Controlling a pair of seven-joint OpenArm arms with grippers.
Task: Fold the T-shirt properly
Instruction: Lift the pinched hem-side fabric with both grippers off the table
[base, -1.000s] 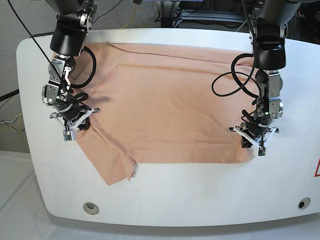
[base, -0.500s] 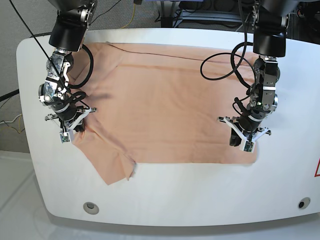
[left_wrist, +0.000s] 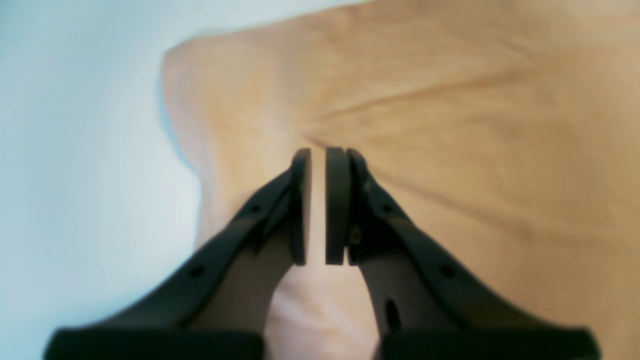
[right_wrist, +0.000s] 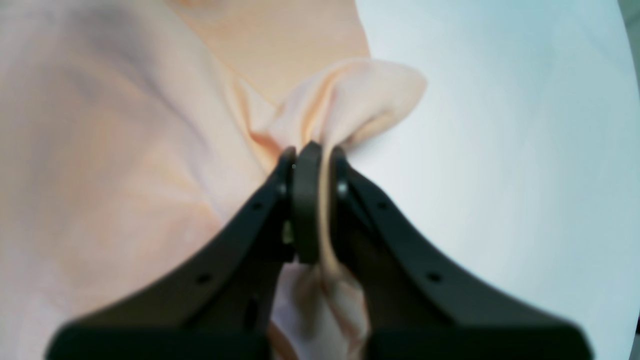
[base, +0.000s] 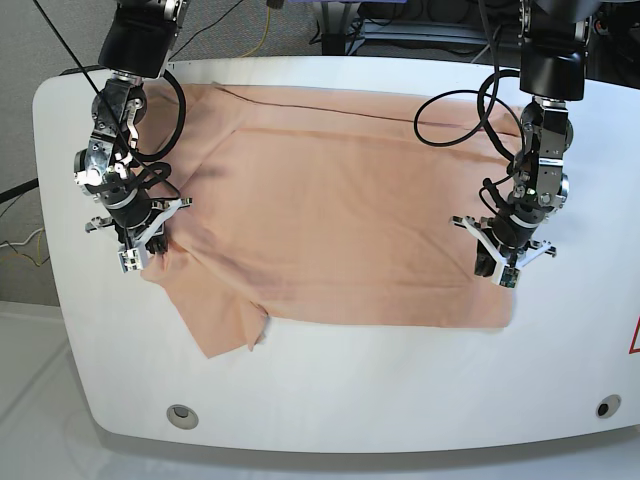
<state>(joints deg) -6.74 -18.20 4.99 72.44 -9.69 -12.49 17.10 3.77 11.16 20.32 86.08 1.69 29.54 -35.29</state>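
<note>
- On the white worktop (base: 330, 390) the T-shirt (base: 340, 220) lies spread flat, spanning most of the surface, one sleeve flap sticking out at the near edge.
- Right tool (right_wrist: 314, 165) closed, pinching a bunched fold of the T-shirt edge.
- Left tool (left_wrist: 318, 165) nearly closed, nothing between the pads, hovering over the opposite side near the hem corner.

left hand (base: 497, 268): pointing down, pads (left_wrist: 336, 205) nearly together | right hand (base: 138, 254): pointing down, pinched tight | arms well apart, wrists bent
</note>
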